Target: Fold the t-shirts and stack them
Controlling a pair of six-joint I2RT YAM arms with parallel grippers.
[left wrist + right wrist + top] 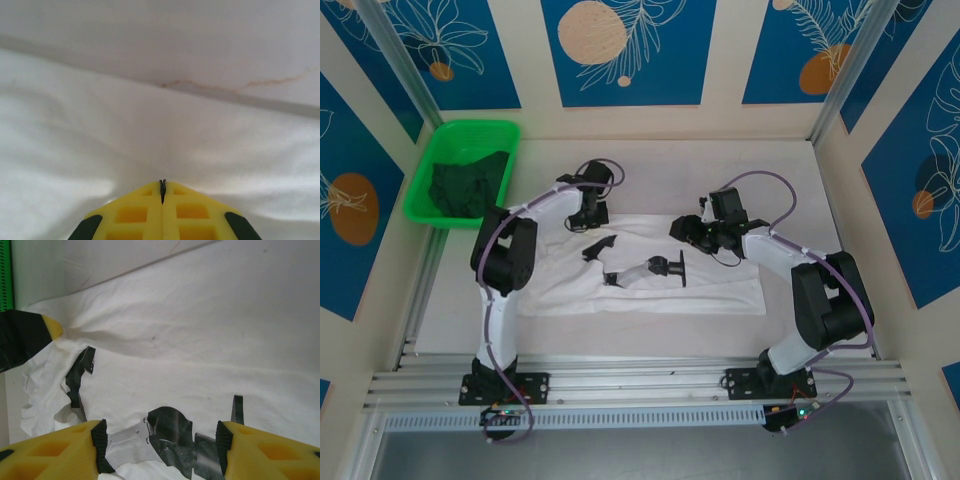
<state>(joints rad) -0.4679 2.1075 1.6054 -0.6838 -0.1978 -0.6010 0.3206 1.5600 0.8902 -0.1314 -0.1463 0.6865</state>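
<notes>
Left gripper [162,186]: fingers pressed tight together, pinching a puckered fold of the white t-shirt [75,150] near its far edge. Right gripper [160,447]: fingers spread apart, holding nothing, poised just over the shirt's black print [170,432]. The white shirt lies spread across the middle of the table [650,160]. The dark green t-shirt [470,185] sits heaped in the green tray [428,165] at the far left corner, well apart.

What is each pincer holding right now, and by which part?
The left pincer pinches the white t-shirt near its far edge; the right pincer is open above the print, holding nothing.
</notes>
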